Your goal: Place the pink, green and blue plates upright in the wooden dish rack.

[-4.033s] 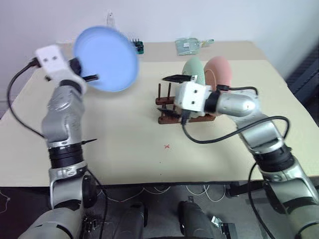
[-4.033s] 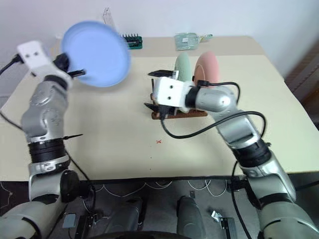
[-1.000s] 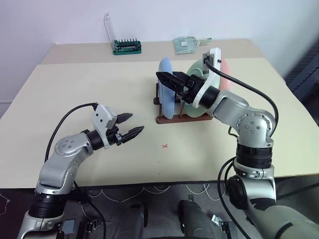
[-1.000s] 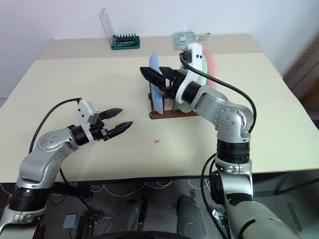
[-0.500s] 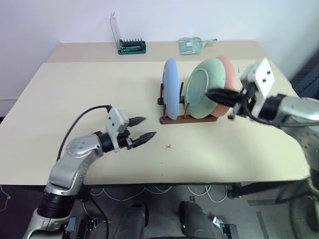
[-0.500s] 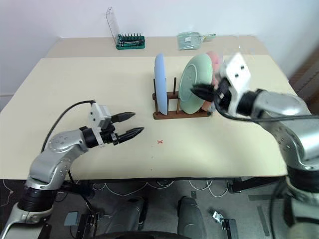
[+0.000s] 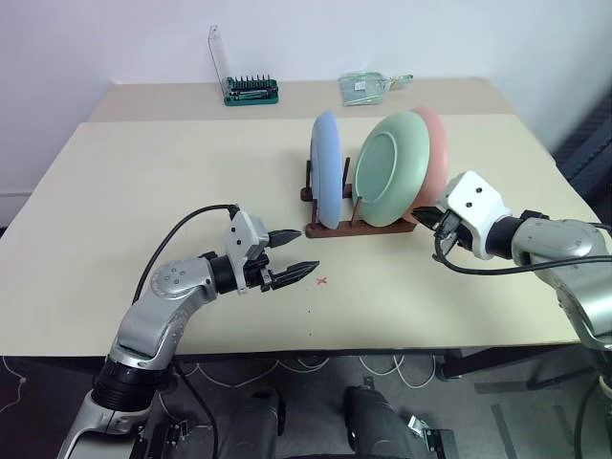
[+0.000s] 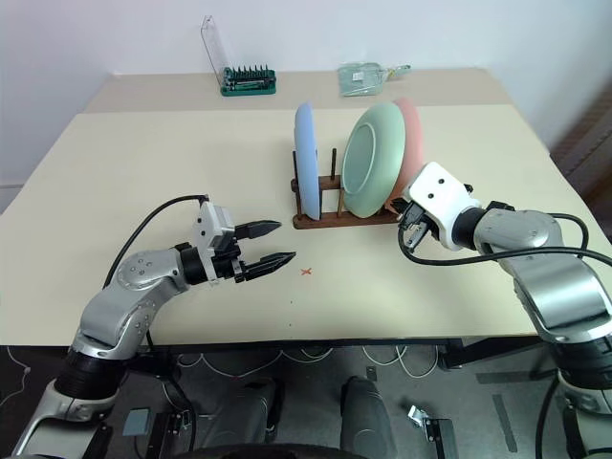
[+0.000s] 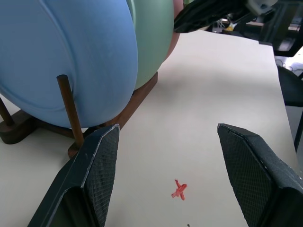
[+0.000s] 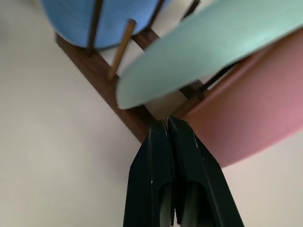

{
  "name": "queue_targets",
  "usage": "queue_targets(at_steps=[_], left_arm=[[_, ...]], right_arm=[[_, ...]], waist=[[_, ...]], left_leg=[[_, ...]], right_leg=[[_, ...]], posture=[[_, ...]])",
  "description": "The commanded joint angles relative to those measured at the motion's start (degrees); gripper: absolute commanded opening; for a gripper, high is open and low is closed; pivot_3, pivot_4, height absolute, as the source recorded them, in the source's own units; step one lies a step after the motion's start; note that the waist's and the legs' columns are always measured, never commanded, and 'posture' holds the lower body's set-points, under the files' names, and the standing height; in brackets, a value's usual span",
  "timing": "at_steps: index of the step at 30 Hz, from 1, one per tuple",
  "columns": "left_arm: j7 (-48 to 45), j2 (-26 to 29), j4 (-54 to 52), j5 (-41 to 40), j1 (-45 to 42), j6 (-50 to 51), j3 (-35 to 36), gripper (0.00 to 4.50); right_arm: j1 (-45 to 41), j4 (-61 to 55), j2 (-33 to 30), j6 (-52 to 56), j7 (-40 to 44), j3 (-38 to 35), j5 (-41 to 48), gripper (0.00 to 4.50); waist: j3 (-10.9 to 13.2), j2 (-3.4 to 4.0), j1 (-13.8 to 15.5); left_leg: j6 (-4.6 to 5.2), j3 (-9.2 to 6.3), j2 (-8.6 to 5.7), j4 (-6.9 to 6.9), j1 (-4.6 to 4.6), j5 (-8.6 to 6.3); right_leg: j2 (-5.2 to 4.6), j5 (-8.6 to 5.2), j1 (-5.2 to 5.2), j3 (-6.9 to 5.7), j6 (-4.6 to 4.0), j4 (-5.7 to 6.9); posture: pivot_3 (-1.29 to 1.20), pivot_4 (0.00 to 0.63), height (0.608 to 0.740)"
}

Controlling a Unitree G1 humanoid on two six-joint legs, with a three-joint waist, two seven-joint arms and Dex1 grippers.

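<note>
The blue plate (image 7: 327,172), green plate (image 7: 390,170) and pink plate (image 7: 438,153) all stand upright in the wooden dish rack (image 7: 330,230), blue at its left end, pink at its right. My right gripper (image 10: 167,124) is shut and empty. It hovers low beside the rack's right end, just short of the pink plate's lower rim. My left gripper (image 7: 306,251) stands open and empty over the table in front of the rack, pointing toward the blue plate (image 9: 66,52).
A small red cross (image 7: 322,281) is marked on the table just past my left gripper. A green-based tool holder (image 7: 251,90) and a clear packet (image 7: 368,86) sit along the far edge. The table's right edge lies close behind my right arm.
Four seconds ago my left gripper held the blue plate; it now stands in the rack. In the last second my right gripper sank a little beside the rack's right end and shut. My left gripper drifted right.
</note>
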Motion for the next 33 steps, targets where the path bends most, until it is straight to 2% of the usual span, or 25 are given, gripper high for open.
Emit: queue_targets(at_steps=[1,9,16,23,27,33], left_arm=[[0.6,0.1,-2.2,0.1,0.5,-1.0,0.8,3.40],[1.5,0.3,-3.0,-0.3,0.9,-0.4,1.2,3.40],[2.5,-0.6,-2.7,-0.4,0.1,-0.2,1.0,3.40],[4.2,-0.7,-0.4,0.5,-0.9,-0.8,2.7,3.40],[4.2,3.8,5.7,2.5,0.0,-3.5,8.2,3.40],[3.5,9.0,12.8,3.7,1.8,-7.1,14.3,3.40]], right_arm=[[-3.1,-0.4,2.0,-1.9,0.7,-0.5,-0.4,0.02],[-4.3,-4.1,4.2,-1.9,4.0,-0.4,0.4,0.02],[-2.9,-3.9,2.5,-2.0,4.8,-2.4,-1.2,0.02],[3.7,-2.6,-1.1,-4.3,10.2,-12.4,2.6,0.02],[14.5,0.5,-0.7,-4.7,15.8,-23.6,7.7,0.02],[18.9,8.4,2.3,-9.7,16.1,-28.5,8.8,0.02]], waist=[[0.0,0.00,-0.1],[0.0,0.00,0.1],[0.0,0.00,0.1],[0.0,-0.01,0.3],[0.0,-0.03,0.3],[0.0,0.08,-0.2]], left_leg=[[0.00,0.00,0.00,-0.01,0.00,0.00],[0.00,-0.05,-0.03,0.01,0.00,0.00],[0.00,-0.07,-0.02,0.00,0.00,0.00],[0.00,-0.07,-0.04,0.01,0.00,0.00],[0.02,-0.09,-0.02,-0.02,0.02,-0.01],[0.04,0.01,0.01,0.00,0.11,-0.02]], right_leg=[[0.00,0.00,-0.01,0.00,0.00,0.01],[0.00,0.00,0.03,0.00,0.01,0.00],[0.01,0.00,0.02,-0.01,0.00,0.01],[0.00,0.00,0.06,-0.01,0.01,-0.01],[0.01,-0.01,0.08,-0.04,0.02,0.00],[0.02,0.00,0.10,-0.01,0.01,0.02]], posture=[[0.00,0.150,0.740],[0.00,0.150,0.740],[0.00,0.150,0.740],[0.00,0.150,0.740],[0.00,0.150,0.740],[0.00,0.150,0.740]])
